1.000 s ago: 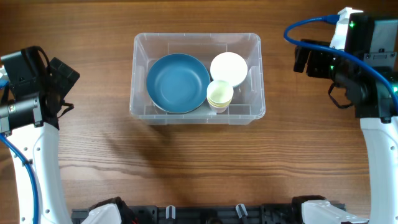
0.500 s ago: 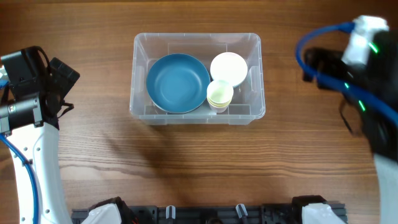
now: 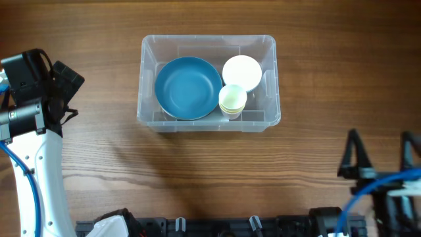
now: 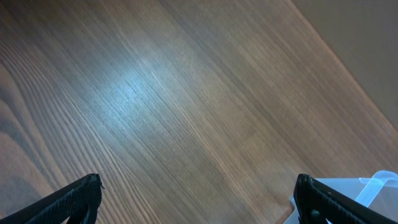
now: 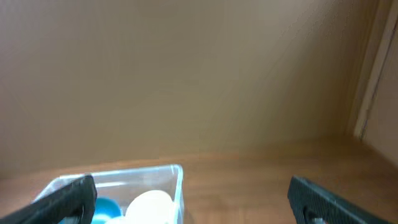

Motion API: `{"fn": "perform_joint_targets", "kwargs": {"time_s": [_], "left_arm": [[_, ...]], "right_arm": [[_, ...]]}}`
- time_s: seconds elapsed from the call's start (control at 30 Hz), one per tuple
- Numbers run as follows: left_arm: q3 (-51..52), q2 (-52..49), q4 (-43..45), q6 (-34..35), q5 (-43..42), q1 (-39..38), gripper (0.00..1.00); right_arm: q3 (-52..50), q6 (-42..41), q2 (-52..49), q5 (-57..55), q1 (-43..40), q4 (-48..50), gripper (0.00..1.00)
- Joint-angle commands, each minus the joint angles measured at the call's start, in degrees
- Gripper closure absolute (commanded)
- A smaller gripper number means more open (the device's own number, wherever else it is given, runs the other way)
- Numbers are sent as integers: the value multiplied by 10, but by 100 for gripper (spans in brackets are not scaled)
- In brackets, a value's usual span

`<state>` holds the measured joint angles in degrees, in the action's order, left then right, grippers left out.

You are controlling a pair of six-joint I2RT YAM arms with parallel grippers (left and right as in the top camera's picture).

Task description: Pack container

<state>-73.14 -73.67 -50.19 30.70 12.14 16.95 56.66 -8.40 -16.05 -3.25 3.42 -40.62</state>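
The clear rectangular container (image 3: 208, 39) stands at the back middle of the wooden table. Inside it are a large blue bowl (image 3: 188, 87), a white bowl (image 3: 241, 72) and a pale yellow-green cup (image 3: 232, 100). My left gripper (image 3: 69, 95) is open and empty, left of the container; the left wrist view shows its fingers (image 4: 199, 202) spread over bare wood, with a container corner (image 4: 379, 183) at the lower right. My right gripper (image 3: 381, 155) is open and empty at the front right, well clear of the container. The right wrist view shows its fingers (image 5: 193, 199) pointing level towards the back wall, with the container (image 5: 177, 171) and white bowl (image 5: 149, 205) at the lower left.
Bare wooden tabletop (image 3: 210, 178) lies in front of the container. A beige wall (image 5: 186, 74) rises behind the table. The arm bases and a black rail (image 3: 217, 227) sit along the front edge.
My right arm has swung from the back right of the table down to the front right edge. The left arm and the container's contents have not moved.
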Motion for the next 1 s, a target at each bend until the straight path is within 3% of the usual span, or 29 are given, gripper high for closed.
{"fn": "perform_joint_targets", "kwargs": {"time_s": [0.0, 0.3, 0.6, 0.97], "left_arm": [[-5, -2, -1, -3, -3, 3, 0], [-5, -2, -1, -3, -3, 3, 0], [-5, -2, -1, -3, -3, 3, 0], [-5, -2, -1, -3, -3, 3, 0]], "right_arm": [[-157, -7, 74, 28, -1, 103, 0], [-423, -5, 151, 55, -1, 355, 0], [-519, -6, 158, 53, -4, 398, 0], [-561, 10, 159, 58, -4, 402, 0]]}}
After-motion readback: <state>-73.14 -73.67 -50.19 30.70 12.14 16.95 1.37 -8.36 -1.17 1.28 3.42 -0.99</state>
